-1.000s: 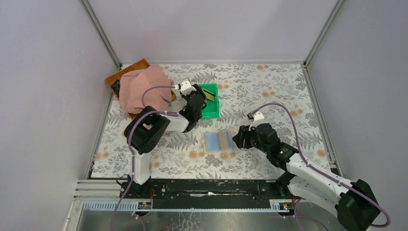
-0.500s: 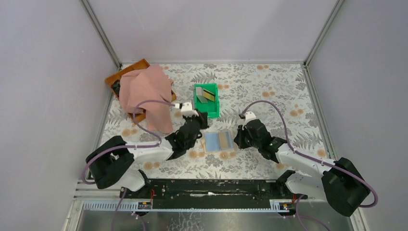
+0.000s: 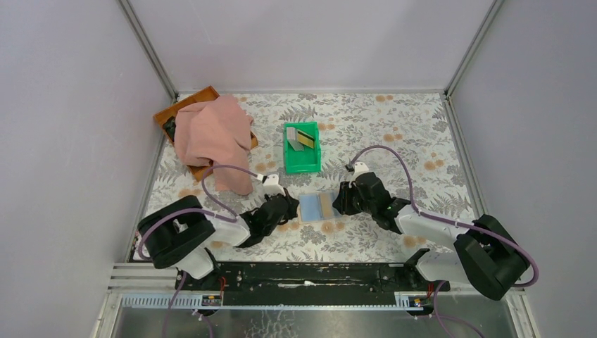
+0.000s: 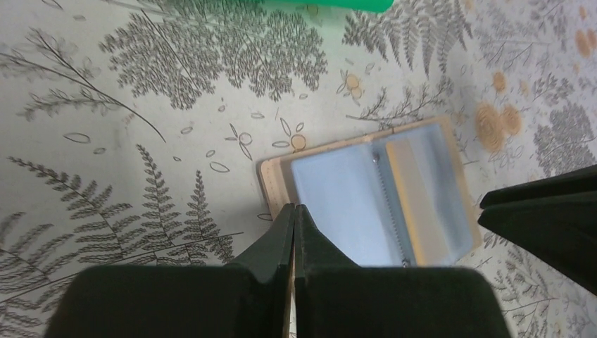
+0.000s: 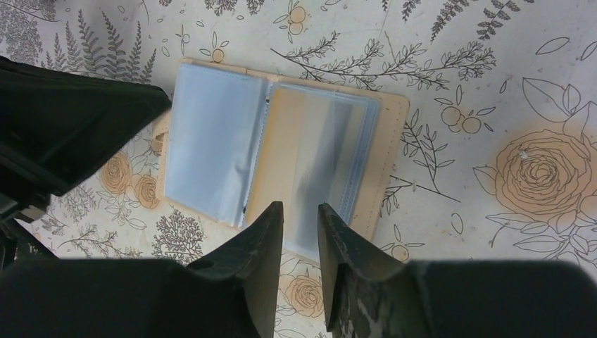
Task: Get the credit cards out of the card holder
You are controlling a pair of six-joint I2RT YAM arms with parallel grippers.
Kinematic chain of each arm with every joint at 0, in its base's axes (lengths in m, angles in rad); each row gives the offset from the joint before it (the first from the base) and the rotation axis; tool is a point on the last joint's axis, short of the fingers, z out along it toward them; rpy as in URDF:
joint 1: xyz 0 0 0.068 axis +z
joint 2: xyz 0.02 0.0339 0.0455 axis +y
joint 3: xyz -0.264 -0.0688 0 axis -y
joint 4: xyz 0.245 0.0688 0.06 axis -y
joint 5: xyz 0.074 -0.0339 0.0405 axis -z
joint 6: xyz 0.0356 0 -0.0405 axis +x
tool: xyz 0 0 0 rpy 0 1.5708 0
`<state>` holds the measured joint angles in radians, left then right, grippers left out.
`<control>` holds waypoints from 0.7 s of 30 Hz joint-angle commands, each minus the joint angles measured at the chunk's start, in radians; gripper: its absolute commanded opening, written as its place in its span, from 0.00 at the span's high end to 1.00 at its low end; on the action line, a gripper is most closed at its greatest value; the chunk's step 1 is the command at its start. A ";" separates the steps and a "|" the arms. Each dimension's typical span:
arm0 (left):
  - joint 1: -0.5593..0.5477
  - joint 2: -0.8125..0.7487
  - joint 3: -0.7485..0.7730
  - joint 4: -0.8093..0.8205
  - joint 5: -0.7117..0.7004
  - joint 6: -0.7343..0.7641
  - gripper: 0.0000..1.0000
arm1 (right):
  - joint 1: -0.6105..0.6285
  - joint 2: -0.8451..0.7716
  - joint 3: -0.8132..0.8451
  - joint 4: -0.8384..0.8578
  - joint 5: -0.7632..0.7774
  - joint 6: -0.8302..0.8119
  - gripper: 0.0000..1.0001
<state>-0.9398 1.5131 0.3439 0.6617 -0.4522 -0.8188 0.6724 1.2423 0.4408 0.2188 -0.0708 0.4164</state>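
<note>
The card holder (image 3: pixel 318 206) lies open on the floral table, pale blue inside with a tan rim (image 4: pixel 366 197) (image 5: pixel 211 141). One yellowish credit card with a grey stripe (image 5: pixel 310 141) (image 4: pixel 415 197) sits in its right sleeve. My left gripper (image 3: pixel 290 206) (image 4: pixel 293 206) is shut, with its tips at the holder's left edge. My right gripper (image 3: pixel 340 201) (image 5: pixel 301 208) stands at the near edge of the right page, jaws a little apart with nothing between them. A grey card (image 3: pixel 293 141) and a yellow card (image 3: pixel 305 139) lie in the green bin (image 3: pixel 301 163).
A pink cloth (image 3: pixel 211 130) drapes over a brown tray (image 3: pixel 186 105) at the back left. The green bin stands just behind the holder. Metal rails and grey walls close in the table on three sides.
My left arm came back from the green bin, dropped to the holder's left edge and shut. My right gripper came down a little at the holder's right page, and its jaws narrowed.
</note>
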 commanded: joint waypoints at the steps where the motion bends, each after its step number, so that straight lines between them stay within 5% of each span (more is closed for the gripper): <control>1: -0.008 0.069 -0.007 0.106 0.054 -0.032 1.00 | 0.001 0.013 -0.001 0.053 0.019 0.016 0.67; 21: -0.009 0.126 -0.048 0.139 0.058 -0.066 1.00 | 0.001 0.033 -0.012 0.017 0.155 0.021 0.58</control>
<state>-0.9421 1.6447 0.3141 0.8505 -0.3874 -0.8890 0.6724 1.2892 0.4263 0.2295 0.0250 0.4278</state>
